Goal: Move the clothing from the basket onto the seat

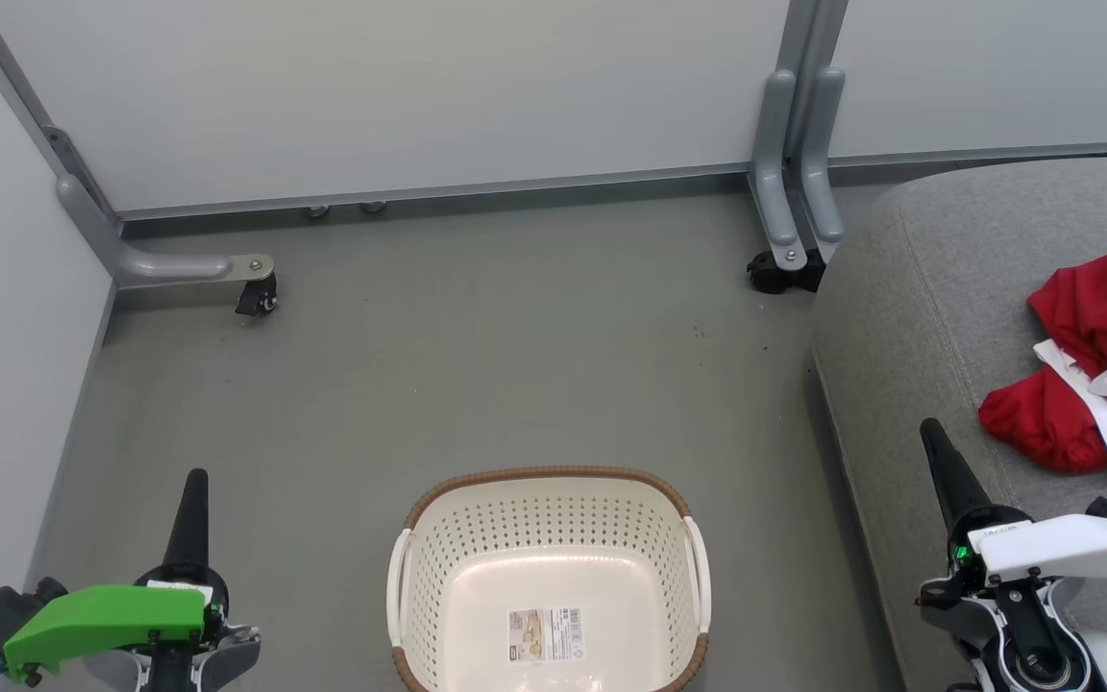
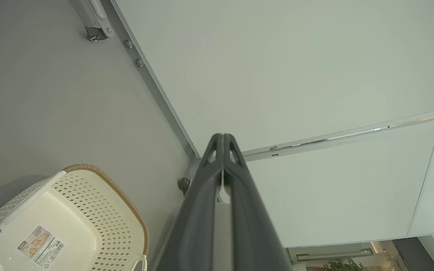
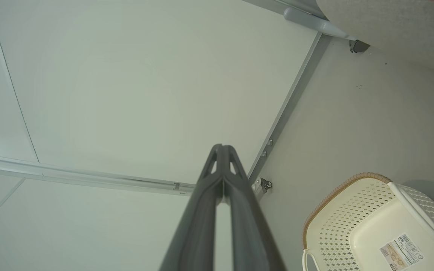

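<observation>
There's the red clothing (image 1: 1087,346), bunched in a crumpled heap on the grey seat (image 1: 928,288) over at the robot's right. White trim and stripes show among the folds, and the edge of the head view cuts the heap off. Whether that is one garment or two, I can't tell from here.

Down on the grey floor (image 1: 477,365), well to the left of the seat, sits the cream perforated basket (image 1: 553,472) with its brown woven-look rim and white side handles. On its floor lies a label sticker (image 1: 544,634): there's a barcode and a small beige picture, but the print is too small to read. The basket's rim shows again in the left wrist view (image 2: 126,203) and the right wrist view (image 3: 337,192).

The left gripper (image 1: 196,478) hangs over the floor at the basket's left, under a green cover (image 1: 102,620). Its dark fingers are pressed together at the tips (image 2: 222,136) with nothing between them. The right gripper (image 1: 930,430), under a white cover (image 1: 1063,546), hangs above the seat's near edge and close to the clothing without touching it. Its fingers are likewise pinched together on nothing (image 3: 221,146).

Beyond stand pale partition panels (image 1: 419,96) on grey feet with black caster wheels (image 1: 784,271).
</observation>
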Robot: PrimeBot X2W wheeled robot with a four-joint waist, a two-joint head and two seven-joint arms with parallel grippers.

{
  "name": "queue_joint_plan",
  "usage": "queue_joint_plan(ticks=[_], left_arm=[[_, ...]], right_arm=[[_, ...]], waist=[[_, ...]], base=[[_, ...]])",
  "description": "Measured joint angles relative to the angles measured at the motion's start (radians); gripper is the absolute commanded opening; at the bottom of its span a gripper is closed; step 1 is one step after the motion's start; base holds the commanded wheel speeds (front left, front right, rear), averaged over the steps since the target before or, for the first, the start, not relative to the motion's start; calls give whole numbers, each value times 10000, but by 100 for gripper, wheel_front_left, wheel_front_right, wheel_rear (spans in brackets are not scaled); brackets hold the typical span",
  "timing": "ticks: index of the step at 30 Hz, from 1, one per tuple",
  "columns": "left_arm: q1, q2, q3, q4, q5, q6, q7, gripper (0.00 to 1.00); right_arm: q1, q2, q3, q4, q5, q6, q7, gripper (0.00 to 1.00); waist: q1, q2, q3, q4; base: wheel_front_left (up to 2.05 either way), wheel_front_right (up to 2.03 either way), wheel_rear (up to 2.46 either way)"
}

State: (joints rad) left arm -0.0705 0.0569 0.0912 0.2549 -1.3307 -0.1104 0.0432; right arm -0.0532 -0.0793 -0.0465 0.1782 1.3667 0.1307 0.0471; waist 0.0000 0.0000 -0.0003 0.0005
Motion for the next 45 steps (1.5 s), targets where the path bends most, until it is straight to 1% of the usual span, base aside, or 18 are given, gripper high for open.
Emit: queue_joint_plan(ticks=[20, 37, 45], left_arm=[[-165, -36, 113, -48, -1595, -119, 410, 0], [-322, -63, 222, -77, -2748, -174, 700, 0], [-333, -67, 228, -82, -2809, -184, 708, 0]], right_arm=[[-258, 8, -153, 372, 1563, -2, 192, 0], [-454, 29, -295, 642, 2696, -2, 351, 0], [-491, 42, -332, 654, 2754, -2, 378, 0]], waist=[[0, 0, 18, -3], [0, 0, 34, -5], [0, 0, 34, -5]], base=[[0, 0, 0], [0, 0, 0], [0, 0, 0]])
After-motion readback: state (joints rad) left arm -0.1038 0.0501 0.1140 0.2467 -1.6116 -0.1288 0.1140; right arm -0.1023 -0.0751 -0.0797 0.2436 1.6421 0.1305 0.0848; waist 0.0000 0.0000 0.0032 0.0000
